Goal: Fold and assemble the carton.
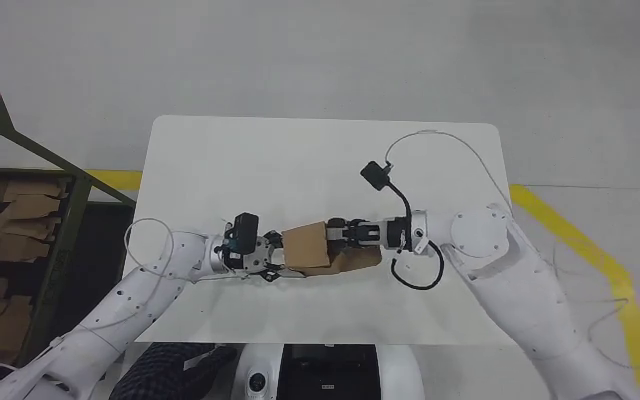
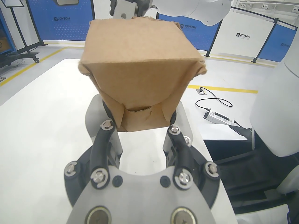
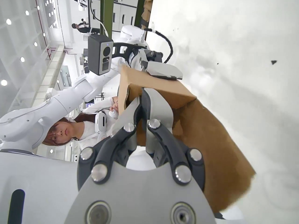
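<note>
Item 1. Carton (image 1: pixel 305 247) (image 2: pixel 140 59) (image 3: pixel 210 141): brown corrugated board, partly formed into a box. It is held by the left gripper alone over the near half of the desk. The end facing the left gripper is tapered, with side panels folded inward over a small inner flap (image 2: pixel 140 120). The end at the right gripper is open, and one long panel (image 3: pixel 222 159) extends past that gripper's fingers toward the desk surface. Whether the panel touches the desk cannot be told.

Item 2. Left gripper (image 1: pixel 268 262) (image 2: pixel 141 113): grasping the carton. Its fingers (image 2: pixel 93 108) are spread wide, one against each side of the tapered end. At this end the carton is off the desk.

Item 3. Right gripper (image 1: pixel 335 232) (image 3: pixel 142 103) (image 2: pixel 127 3): shut and holding nothing, its fingers at the end of the carton opposite the left gripper. Both fingers are together in the open end.

Item 4. Desk (image 1: pixel 300 160) (image 2: pixel 35 117) (image 3: pixel 233 36): white top, beneath both grippers.

Item 5. Power adapter (image 2: pixel 217 115): on the floor with a black cable, off to one side of the left gripper, past the desk edge.

Item 6. Rack (image 1: pixel 30 220): dark green frame holding flat cardboard, well outside the left gripper, beyond the desk.
</note>
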### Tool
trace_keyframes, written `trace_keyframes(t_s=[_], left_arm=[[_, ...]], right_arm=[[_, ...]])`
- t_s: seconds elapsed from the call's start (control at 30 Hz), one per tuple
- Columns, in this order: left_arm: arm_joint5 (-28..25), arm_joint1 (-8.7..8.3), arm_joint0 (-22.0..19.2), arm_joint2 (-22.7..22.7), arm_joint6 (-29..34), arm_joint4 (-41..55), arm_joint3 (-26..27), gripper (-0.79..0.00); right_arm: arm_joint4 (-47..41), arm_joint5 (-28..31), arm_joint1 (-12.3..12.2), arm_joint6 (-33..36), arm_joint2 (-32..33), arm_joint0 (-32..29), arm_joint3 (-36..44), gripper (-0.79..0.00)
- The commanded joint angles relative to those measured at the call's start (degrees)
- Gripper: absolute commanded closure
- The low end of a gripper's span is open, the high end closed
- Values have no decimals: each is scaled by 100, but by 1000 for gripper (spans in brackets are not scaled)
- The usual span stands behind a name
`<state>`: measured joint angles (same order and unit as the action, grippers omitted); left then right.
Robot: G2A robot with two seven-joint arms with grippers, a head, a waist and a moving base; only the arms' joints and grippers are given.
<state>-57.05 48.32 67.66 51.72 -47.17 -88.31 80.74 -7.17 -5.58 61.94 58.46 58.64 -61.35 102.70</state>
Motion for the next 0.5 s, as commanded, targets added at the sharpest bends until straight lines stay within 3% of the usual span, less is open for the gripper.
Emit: trace_keyframes(t_s=[0.0,0.23,0.47], left_arm=[[3,2,8,2,-9,-8,-16,-317],[11,13,12,-1,-17,-15,-32,-317],[33,11,22,36,-40,57,-20,-317]], right_arm=[[77,-65,-55,-43,245,-145,160,0],[136,-164,-252,-270,1309,-874,699,0],[-200,-246,-360,-382,2037,-1720,586,0]])
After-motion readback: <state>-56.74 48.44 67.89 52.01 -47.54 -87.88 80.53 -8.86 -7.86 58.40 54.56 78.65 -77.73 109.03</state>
